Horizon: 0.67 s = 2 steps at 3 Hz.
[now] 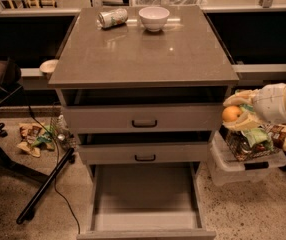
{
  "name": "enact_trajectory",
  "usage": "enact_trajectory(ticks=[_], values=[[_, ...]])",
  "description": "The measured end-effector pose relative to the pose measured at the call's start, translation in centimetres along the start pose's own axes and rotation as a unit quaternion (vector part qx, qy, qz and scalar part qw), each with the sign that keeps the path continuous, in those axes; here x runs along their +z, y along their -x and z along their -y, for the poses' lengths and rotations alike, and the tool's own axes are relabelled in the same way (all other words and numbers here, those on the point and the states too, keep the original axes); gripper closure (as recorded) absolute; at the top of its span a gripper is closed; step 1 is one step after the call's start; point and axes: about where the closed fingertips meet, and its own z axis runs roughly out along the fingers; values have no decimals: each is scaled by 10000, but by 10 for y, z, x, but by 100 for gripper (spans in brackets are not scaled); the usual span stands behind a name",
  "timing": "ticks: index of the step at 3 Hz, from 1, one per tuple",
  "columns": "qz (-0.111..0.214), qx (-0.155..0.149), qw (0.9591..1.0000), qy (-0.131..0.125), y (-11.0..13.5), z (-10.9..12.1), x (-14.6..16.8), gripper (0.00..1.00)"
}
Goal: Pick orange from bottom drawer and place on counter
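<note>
My gripper (234, 112) is at the right side of the cabinet, level with the top drawer, shut on the orange (230, 114). The orange is a small round fruit held between the pale fingers, just below the counter's right edge. The counter (143, 54) is the glossy grey-brown top slab. The bottom drawer (145, 196) is pulled open at the front, its flat grey floor bare.
A white bowl (154, 18) and a tipped can (112, 17) lie at the counter's back. Two shallower drawers (144, 118) stand slightly open. A clear bin of snack packets (248, 151) sits right of the cabinet. A black stand's legs (43, 181) and litter lie at the left.
</note>
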Motion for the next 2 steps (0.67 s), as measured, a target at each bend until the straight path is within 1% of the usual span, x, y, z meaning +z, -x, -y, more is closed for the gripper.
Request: enact_trajectory(ticks=[1, 2], values=[[-15, -27, 10000, -9, 2, 1, -2, 100], [204, 26, 9996, -172, 12, 16, -15, 100]])
